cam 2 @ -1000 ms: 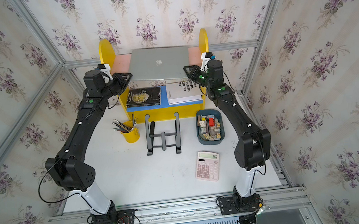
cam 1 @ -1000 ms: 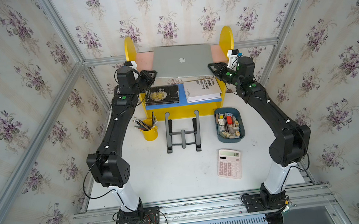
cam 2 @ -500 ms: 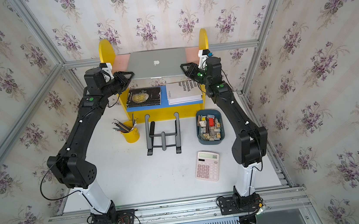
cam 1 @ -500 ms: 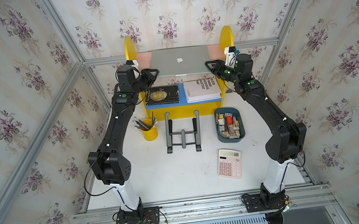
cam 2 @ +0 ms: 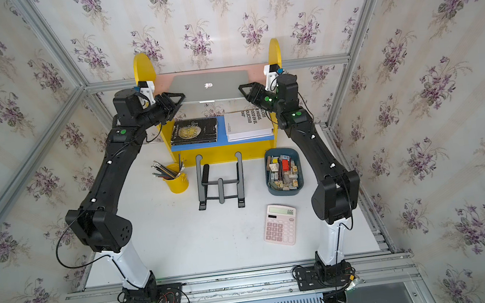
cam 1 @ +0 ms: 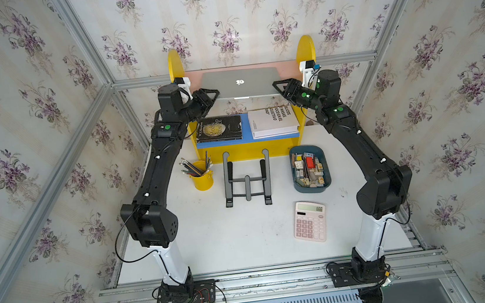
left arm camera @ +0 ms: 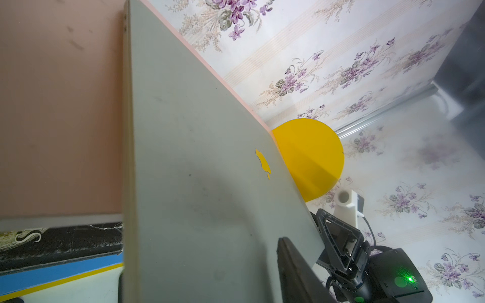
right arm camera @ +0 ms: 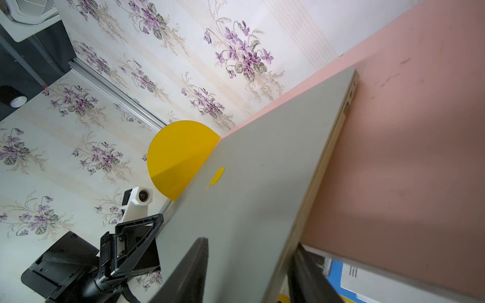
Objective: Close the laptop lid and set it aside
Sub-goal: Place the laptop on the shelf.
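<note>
Between the left end effector (cam 1: pixel 213 95) and the right end effector (cam 1: pixel 278 87), the shut laptop (cam 1: pixel 240 81) now lies on the pink shelf (cam 1: pixel 192 77), no longer lifted. Both have let go, jaws wide at its corners. Job still looks under way.

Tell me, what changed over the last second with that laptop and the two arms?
The closed laptop sank slightly onto the pink shelf top. The left gripper and right gripper spread their fingers, letting go but straddling its front corners. The stand, calculator and pencil cup stayed put.
</note>
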`<action>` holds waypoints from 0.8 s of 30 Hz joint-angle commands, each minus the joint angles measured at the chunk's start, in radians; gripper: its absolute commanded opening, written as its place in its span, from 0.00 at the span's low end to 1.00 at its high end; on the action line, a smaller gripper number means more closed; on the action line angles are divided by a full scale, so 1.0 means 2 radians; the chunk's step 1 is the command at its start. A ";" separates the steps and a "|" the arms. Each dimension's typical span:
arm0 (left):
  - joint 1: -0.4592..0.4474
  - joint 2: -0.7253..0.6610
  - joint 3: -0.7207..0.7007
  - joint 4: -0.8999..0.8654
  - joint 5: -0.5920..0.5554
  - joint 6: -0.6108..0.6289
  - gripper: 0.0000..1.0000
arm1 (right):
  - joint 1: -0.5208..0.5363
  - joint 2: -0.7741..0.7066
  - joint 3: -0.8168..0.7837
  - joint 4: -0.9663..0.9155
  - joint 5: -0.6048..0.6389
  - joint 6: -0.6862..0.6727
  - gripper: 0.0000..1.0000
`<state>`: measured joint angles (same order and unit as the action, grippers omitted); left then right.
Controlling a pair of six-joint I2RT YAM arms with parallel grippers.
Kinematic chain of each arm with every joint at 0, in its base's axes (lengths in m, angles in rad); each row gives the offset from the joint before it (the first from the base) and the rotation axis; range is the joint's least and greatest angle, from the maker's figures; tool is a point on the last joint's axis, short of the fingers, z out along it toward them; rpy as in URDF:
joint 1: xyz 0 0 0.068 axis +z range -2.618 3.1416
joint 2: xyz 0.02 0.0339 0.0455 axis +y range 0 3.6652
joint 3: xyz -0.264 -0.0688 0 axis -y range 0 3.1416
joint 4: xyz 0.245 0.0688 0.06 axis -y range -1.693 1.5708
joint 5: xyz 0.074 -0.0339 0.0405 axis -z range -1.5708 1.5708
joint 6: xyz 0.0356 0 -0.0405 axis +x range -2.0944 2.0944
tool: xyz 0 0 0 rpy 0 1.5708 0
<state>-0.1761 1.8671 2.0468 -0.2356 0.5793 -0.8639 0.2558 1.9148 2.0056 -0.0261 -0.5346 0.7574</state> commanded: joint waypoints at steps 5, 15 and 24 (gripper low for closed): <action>-0.001 0.000 0.004 0.024 0.018 0.005 0.65 | -0.005 -0.003 0.007 0.025 -0.003 -0.025 0.59; -0.001 -0.006 -0.007 0.021 0.018 0.011 0.82 | -0.014 -0.017 -0.002 0.014 0.001 -0.040 0.65; 0.006 -0.027 -0.036 0.027 0.029 0.022 0.87 | -0.025 -0.065 -0.079 0.041 0.000 -0.056 0.68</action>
<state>-0.1703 1.8294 1.9862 -0.2222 0.6128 -0.8425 0.2131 1.8126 1.8824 0.0025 -0.5316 0.6697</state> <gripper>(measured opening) 0.866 0.684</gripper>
